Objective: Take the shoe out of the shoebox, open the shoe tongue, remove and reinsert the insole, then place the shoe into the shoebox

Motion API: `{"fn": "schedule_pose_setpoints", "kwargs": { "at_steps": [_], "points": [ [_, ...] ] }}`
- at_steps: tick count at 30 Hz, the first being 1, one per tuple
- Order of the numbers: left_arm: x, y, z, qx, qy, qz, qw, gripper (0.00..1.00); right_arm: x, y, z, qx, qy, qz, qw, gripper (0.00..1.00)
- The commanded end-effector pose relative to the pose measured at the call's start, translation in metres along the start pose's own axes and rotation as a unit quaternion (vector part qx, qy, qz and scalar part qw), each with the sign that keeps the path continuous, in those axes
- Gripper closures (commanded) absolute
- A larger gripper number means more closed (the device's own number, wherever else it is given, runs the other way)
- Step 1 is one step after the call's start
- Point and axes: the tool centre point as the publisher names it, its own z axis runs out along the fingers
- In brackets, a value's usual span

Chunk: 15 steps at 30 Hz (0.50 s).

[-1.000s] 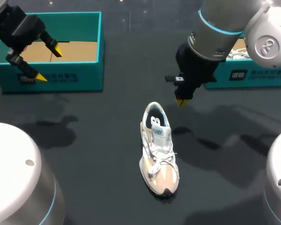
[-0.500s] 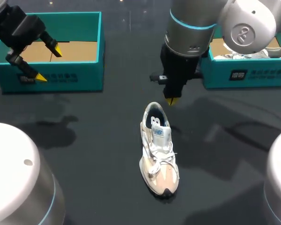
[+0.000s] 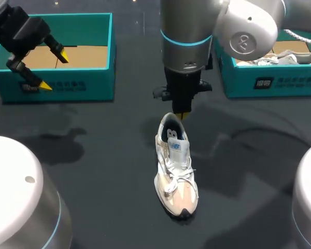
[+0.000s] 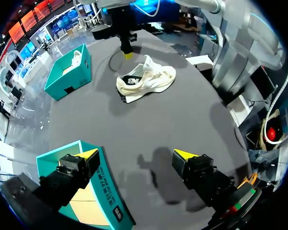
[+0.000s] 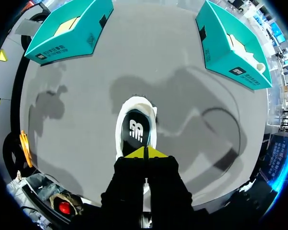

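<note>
**Clerk:** Item one, shoe [image 3: 176, 166]. Location?

**Keeper:** On the bench [image 3: 103, 171], mid-field, outside both boxes and upright on its sole. Its long axis runs away from the robot, toe near and heel far. It is laced, with the dark insole [image 5: 136, 128] showing in the heel opening.

**Clerk:** Item two, right hand [image 3: 182, 115]?

**Keeper:** Yellow tips pressed together, holding nothing. It points down just above the heel rim. The tongue [image 3: 175, 146] lies toeward along the same axis.

**Clerk:** Item three, left hand [image 3: 53, 69]?

**Keeper:** Fingers spread and empty, over the near wall of the left shoebox [image 3: 78, 85], well apart from the shoe.

**Clerk:** Nearer arm?

**Keeper:** The right, plainly, so the tongue step is probably its to take. The right shoebox [image 3: 264, 83] stands beside that arm.
</note>
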Motion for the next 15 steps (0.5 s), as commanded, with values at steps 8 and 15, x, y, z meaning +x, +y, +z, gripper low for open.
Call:
{"fn": "schedule_pose_setpoints", "kwargs": {
  "at_steps": [8,15],
  "points": [
    [0.000,0.000,0.000,-0.001,0.001,0.000,1.000,0.00,0.009,0.002,0.008,-0.012,-0.027,-0.014,0.999,1.00],
    [0.000,0.000,0.000,-0.001,0.001,0.000,1.000,0.00,0.006,0.000,0.020,-0.023,-0.044,-0.013,0.999,1.00]
  ]
}}
